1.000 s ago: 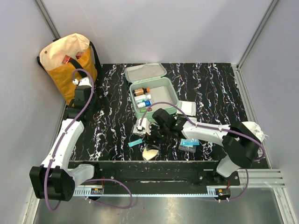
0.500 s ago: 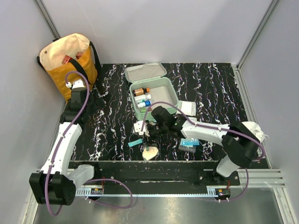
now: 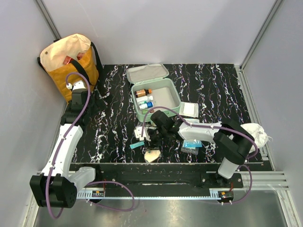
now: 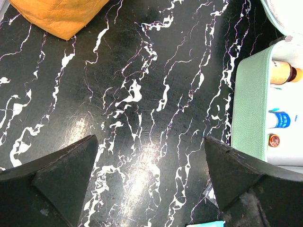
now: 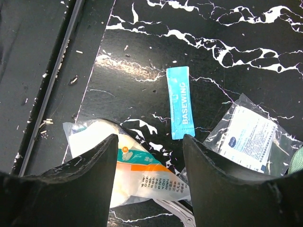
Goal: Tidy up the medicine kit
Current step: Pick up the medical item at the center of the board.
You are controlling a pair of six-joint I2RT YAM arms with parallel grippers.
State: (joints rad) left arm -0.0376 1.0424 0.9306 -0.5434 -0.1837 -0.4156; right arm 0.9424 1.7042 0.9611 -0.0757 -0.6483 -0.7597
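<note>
Lying open just beyond right fingers (image 5: 227,189): medicine kit (image 3: 165,97).

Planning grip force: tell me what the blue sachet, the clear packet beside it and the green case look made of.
The blue sachet: plastic or foil film, probably; a flat, smooth, printed strip. The clear packet: thin transparent plastic, wrinkled, white pad showing through. The green case: matte fabric-covered shell, seemingly; fine weave on its wall.
</note>
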